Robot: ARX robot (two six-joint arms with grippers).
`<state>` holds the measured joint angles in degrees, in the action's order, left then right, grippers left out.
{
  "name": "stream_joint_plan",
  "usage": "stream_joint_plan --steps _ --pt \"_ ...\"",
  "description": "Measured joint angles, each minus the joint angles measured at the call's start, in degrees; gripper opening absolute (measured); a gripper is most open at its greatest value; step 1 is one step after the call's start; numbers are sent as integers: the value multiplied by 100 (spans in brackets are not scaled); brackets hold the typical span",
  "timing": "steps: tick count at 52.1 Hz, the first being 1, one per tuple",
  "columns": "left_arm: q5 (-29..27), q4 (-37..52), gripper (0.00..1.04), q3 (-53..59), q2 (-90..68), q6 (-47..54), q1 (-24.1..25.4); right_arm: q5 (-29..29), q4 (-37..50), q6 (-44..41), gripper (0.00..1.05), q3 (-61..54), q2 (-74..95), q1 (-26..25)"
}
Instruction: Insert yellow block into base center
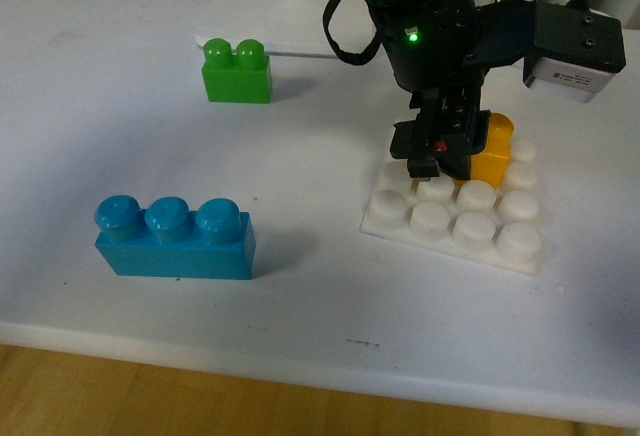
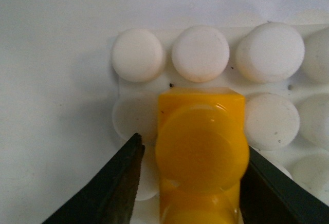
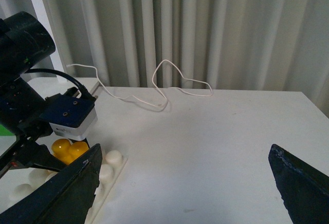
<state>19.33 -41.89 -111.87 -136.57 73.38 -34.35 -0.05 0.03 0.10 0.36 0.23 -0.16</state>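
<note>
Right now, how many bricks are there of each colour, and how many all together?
Yellow block: 1
Green brick: 1
Blue brick: 1
Total: 3 bricks, not counting the white base.

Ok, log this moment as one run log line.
left gripper: around yellow block | block: on base | seating: unclear | right gripper: open, away

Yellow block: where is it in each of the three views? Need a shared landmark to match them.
Front view: yellow block sits right of centre on the base, just behind the left gripper.
Left wrist view: fills the lower centre, between the two dark fingers.
Right wrist view: small, at the lower left edge, under the left arm's camera.
Shared landmark: the base's white studs.
</note>
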Motion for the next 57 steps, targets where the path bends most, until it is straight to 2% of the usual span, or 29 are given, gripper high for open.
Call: stream_joint_plan --steps 17,30,41,43,45,48,51,53,55,57 --pt "-385 483 100 470 538 22 66 0 0 0 95 0 0 0" --pt "-625 1331 98 1285 1631 144 223 0 0 0 95 0 0 0" --pt "-1056 3038 98 2677 3117 63 306 0 0 0 95 0 0 0" --pt "-1532 3353 98 3042 3471 -94 136 2 0 0 95 0 0 0" --pt "-2236 3663 98 3633 4015 -332 -170 2 0 0 95 0 0 0" --pt "-2771 3947 98 4345 4741 -603 -643 0 0 0 95 0 2 0" --pt "-3051 4199 98 4916 5431 -778 -1071 -2 0 0 95 0 4 0" --pt "-3012 4284 98 5158 5897 -848 -1274 -42 -4 -2 95 -4 2 0" --pt "-3211 4435 98 5331 6225 -914 -1355 -20 -7 -9 95 -2 0 7" --pt "-3639 4653 98 5608 6725 -1040 -1405 15 -4 0 95 0 0 7"
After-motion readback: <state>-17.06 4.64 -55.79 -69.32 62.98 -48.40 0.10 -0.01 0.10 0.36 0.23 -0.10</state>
